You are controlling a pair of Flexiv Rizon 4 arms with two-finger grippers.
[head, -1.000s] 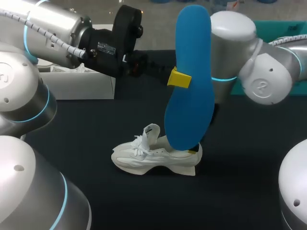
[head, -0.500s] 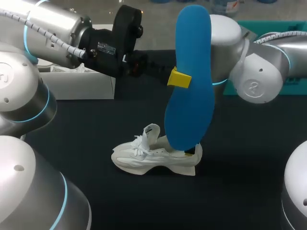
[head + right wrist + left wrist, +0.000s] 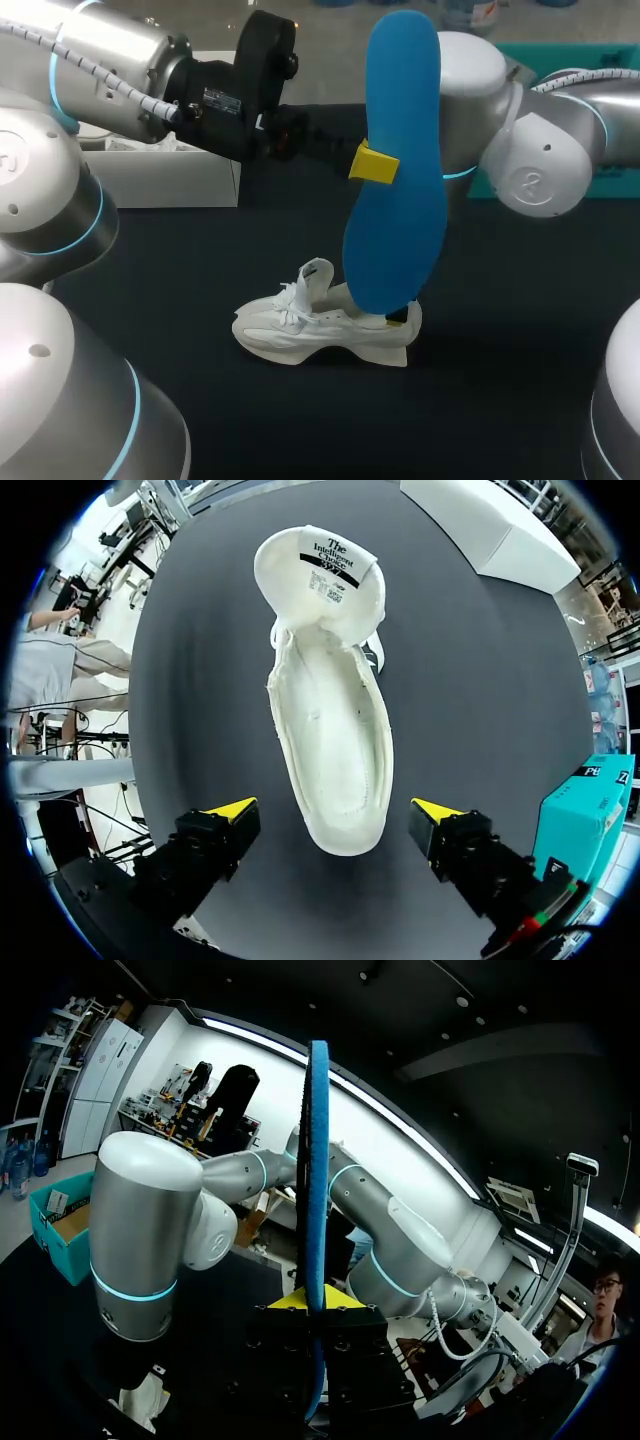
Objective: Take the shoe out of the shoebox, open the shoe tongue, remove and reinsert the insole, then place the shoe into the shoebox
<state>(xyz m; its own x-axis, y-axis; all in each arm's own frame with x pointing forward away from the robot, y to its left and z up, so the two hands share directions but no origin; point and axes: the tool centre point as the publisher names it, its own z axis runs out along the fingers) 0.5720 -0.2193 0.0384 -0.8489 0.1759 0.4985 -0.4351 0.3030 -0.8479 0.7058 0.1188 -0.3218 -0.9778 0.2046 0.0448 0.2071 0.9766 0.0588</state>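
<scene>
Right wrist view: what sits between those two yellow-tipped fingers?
The heel end of the white shoe lies in the gap of the open right gripper. Neither finger appears to touch it. This shows plainly in the right wrist view.

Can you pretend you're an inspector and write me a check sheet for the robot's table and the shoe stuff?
Surface: black table, flat and dark, no spills seen.
Job's things: white shoe stands on the table, tongue folded open, inside empty. Blue insole is held upright above the shoe's heel. White shoebox sits at the far left.
Clutter: teal box at the far right edge, behind the right arm.
Grippers: left tool is shut on the insole. Right tool is open, one finger on each side of the shoe's heel, not touching.
Cables: ribbed hose runs along the left arm, clear of the shoe.
Surroundings: nothing seen reaching over the table.
</scene>
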